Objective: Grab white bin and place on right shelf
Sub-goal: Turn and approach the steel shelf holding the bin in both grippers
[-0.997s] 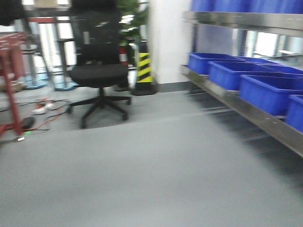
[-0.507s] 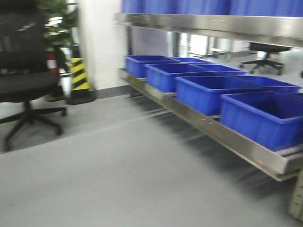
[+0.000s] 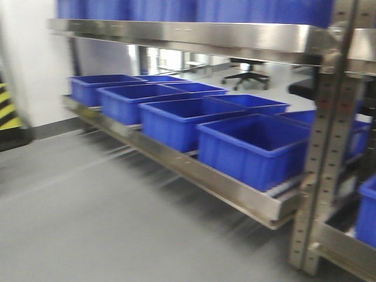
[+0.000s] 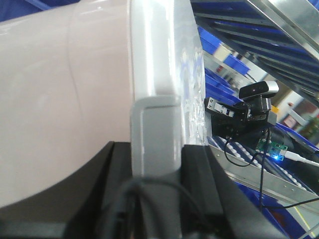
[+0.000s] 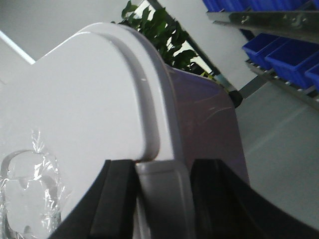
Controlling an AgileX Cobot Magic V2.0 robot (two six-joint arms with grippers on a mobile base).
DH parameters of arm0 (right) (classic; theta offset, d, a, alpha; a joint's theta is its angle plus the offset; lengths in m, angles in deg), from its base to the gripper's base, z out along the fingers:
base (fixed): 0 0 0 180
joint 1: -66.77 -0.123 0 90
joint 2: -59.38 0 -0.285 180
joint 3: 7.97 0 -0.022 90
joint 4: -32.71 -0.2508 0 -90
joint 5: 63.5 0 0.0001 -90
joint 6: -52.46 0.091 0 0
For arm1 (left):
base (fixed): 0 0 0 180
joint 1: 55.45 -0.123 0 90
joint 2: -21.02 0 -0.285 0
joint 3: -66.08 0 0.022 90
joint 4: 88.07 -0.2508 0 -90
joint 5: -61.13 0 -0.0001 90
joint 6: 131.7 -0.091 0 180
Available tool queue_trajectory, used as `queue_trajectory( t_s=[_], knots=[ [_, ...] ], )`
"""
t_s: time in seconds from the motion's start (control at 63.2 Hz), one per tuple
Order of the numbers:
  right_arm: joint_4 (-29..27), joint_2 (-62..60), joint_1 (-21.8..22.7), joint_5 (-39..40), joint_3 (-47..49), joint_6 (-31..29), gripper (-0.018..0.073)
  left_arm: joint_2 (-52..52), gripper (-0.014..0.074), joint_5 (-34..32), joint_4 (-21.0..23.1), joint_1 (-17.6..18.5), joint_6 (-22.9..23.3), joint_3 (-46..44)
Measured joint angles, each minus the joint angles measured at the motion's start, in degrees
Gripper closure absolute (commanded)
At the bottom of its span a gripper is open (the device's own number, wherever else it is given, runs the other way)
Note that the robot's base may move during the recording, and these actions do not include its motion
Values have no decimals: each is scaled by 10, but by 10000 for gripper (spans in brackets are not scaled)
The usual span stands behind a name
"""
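I have the large, round-cornered tub of pale pinkish-white plastic, the white bin, carried between both arms. The left claw is clamped on a grey tab at its rim, black fingers pressed to either side; the right claw grips likewise, just under the edge of the flat white lid. Ahead stands the right shelf, shiny stainless steel with a broad front rail and a perforated upright; its lower tier carries a close row of blue plastic crates. By my reckoning the placing is not yet begun. I'd square the base to that rail and hold both arms level so the smooth, glossy plastic doesn't slip; I'd also look for a free bay, which I can't see from here. The front view is blurred, so I'd settle before reaching; steel that slick should let the bin slide home.
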Motion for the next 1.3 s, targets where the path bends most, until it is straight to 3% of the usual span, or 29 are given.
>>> queue_trajectory(
  t_s=[1.298],
  knots=[
    [0, 0, 0, 3, 0, 0, 498, 0, 722, 3, 0, 0, 0, 0]
  ],
)
